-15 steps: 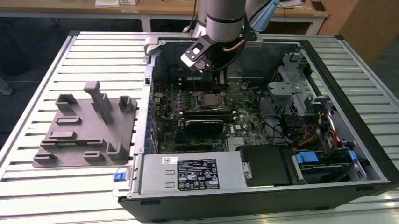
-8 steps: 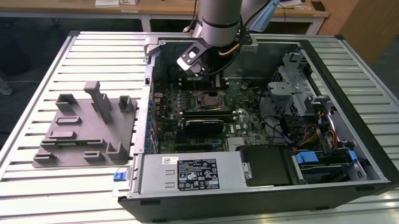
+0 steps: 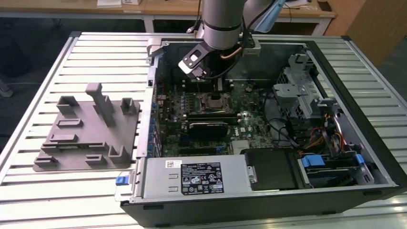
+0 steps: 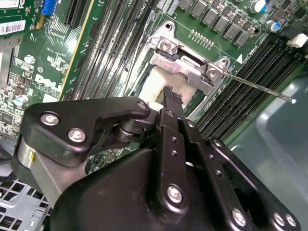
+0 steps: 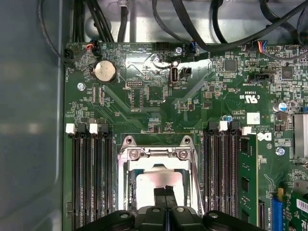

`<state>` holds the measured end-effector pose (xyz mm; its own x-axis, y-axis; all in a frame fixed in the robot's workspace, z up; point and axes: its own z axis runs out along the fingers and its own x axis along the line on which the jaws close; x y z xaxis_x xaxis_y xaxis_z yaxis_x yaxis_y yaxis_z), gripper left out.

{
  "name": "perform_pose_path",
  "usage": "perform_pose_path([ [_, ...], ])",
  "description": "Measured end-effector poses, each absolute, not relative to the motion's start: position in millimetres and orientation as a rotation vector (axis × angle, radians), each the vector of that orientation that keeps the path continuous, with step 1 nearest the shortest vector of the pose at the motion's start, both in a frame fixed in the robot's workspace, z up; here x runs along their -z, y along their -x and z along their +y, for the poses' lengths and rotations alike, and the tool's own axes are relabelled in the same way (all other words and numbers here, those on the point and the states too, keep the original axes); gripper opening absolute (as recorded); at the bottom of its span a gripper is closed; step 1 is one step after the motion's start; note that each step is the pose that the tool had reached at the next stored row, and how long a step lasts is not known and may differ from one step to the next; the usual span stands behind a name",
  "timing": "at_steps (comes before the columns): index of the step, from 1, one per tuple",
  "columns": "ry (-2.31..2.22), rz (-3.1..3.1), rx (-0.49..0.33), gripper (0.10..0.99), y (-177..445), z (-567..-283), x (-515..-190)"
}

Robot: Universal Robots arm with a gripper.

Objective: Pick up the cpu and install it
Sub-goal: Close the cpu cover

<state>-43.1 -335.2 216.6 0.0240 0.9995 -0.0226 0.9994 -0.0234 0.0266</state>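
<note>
- Fingers point(image 5: 160, 196) pinched together, holding nothing, tips over the cpu point(image 5: 151, 179), which lies in the socket point(image 5: 155, 153).
- Installing step, I judge; the next move calls for gentle, straight contact, clear of the lever point(image 4: 255, 85).

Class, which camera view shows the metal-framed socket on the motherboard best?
The first wrist view: it sees the socket square-on, both sides of its frame clear, with the pincer over one edge. The second wrist view shows one end of the frame beyond the pincer; the exterior view shows the socket from far off, near the arm.
</note>
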Motion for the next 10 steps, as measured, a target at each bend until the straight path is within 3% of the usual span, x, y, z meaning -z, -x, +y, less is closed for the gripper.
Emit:
perform_pose_path([
  [10,-2.077,2.31,-0.006,0.106,43.1,-335.2,-216.4],
])
